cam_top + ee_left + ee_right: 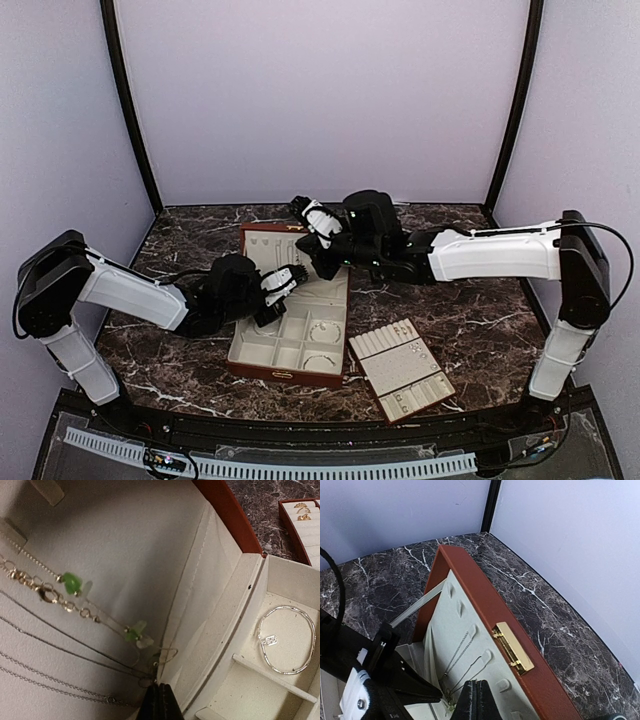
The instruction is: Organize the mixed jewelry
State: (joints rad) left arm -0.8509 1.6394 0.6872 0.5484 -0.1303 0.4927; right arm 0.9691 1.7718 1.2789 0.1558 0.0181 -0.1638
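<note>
Both arms are in over the open box (285, 372) at the middle of the desk (480, 330), with bare marble to the left, right and behind, out to the walls. The tray (368, 380) sits just beside the box's right front corner, so that side is tight. The lid (470, 585) stands tilted back with a gold latch (512, 647) on its rim, and the two wrists crowd close in front of it.

The left fingers (150, 707) are clenched, right where the chains (75, 645) run together on the lid lining. Whether a strand is pinched there, can't tell. The right fingers (470, 705) are clenched too, only their tips in frame, beside thin chains hanging from the lid's pegs.

Count on the lining:
- one bead necklace (72, 582) with two green beads
- one run of gold links (47, 592)
- four fine strands

One silver bangle (287, 640) with a tag lies in a box compartment. Three gold rings (302, 510) show in the tray's corner; the rest of it is cropped.
</note>
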